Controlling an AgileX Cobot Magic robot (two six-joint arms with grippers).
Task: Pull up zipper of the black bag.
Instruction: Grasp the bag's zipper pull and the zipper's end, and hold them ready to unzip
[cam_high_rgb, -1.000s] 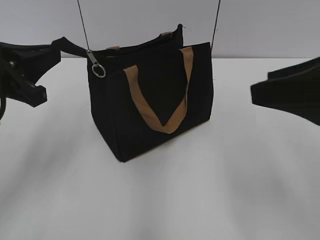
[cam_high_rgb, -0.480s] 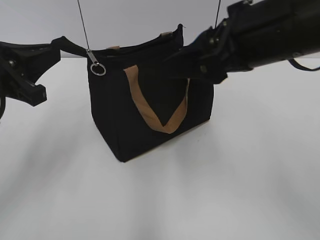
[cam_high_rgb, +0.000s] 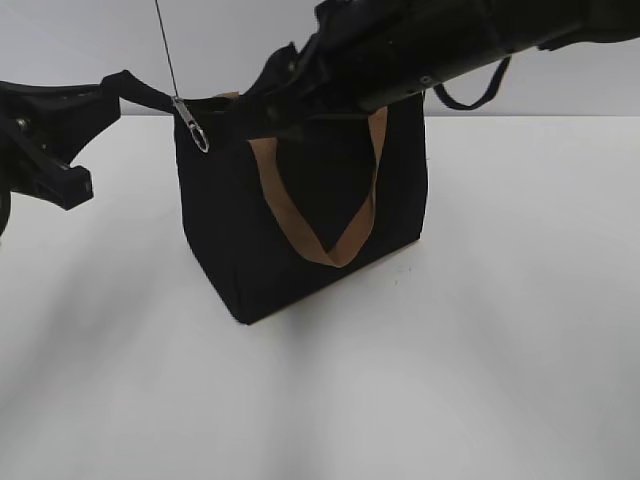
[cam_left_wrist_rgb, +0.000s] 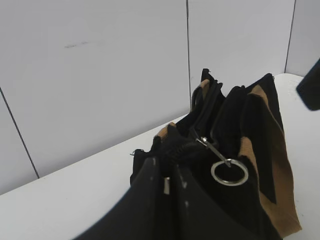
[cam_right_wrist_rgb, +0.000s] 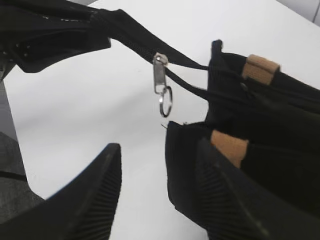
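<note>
A boxy black fabric tote bag (cam_high_rgb: 300, 215) with tan webbing strap handles (cam_high_rgb: 320, 205) stands on the plain white counter (cam_high_rgb: 480, 350), a little left of the scene's middle, with a pale panelled wall (cam_left_wrist_rgb: 100, 65) behind it. From the bag's near-left top corner a black fabric tail of the zipper (cam_high_rgb: 150, 96) stretches out to the left, where the left gripper (cam_high_rgb: 95, 100) is pressed together on its end; in the left wrist view the two dark fingers (cam_left_wrist_rgb: 145, 200) lie close side by side around that black strip. The small shiny silver pull tab with its metal ring (cam_high_rgb: 192, 125) hangs from the zipper just beside the bag's left top corner, and it shows clearly in the right wrist view (cam_right_wrist_rgb: 161, 85) dangling over bare counter. The right arm (cam_high_rgb: 430, 45) reaches across from the upper right, over the top of the bag, and covers the bag's upper edge and much of the zipper line in the exterior view. The right gripper (cam_right_wrist_rgb: 157, 192) is spread, its two ribbed black fingers (cam_right_wrist_rgb: 95, 195) apart, one over the counter and the other against the bag's near corner, both below the pull tab and not touching it. Thin dark seams (cam_high_rgb: 165, 45) run up the wall behind.
</note>
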